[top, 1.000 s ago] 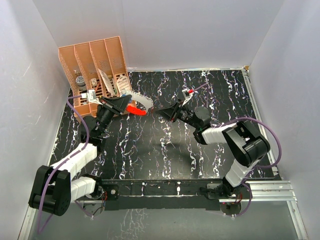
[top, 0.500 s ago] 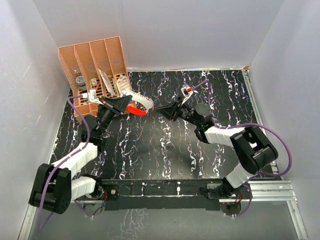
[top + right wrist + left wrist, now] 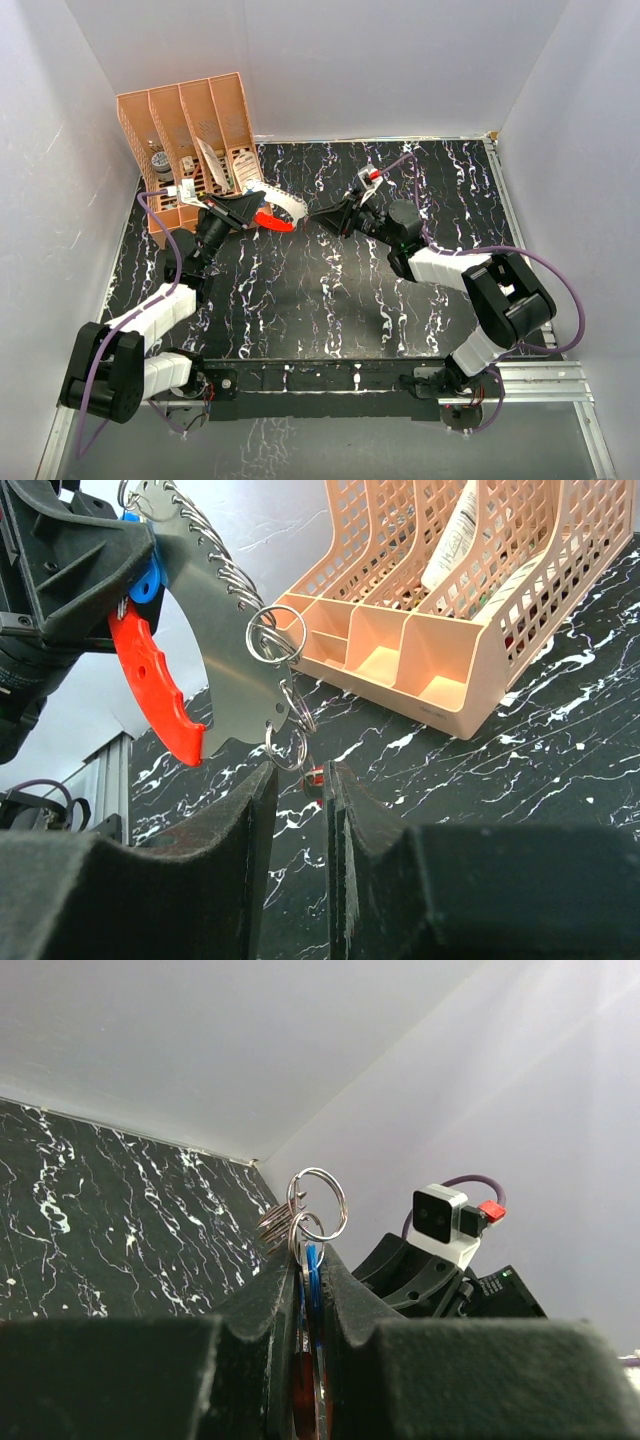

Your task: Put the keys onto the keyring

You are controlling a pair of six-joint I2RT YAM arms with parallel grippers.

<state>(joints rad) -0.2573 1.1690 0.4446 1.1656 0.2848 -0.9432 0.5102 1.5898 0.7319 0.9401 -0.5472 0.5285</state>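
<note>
Right wrist view is showing the right gripper (image 3: 300,772) part open around the red-headed key (image 3: 313,777), just under the lowest split ring (image 3: 288,748), which I'd guess is lining it up for threading. The left gripper (image 3: 306,1278) is clamping tight on the keyring (image 3: 222,650), holding it aloft left of centre, its rings facing right so the key can reach them.
</note>
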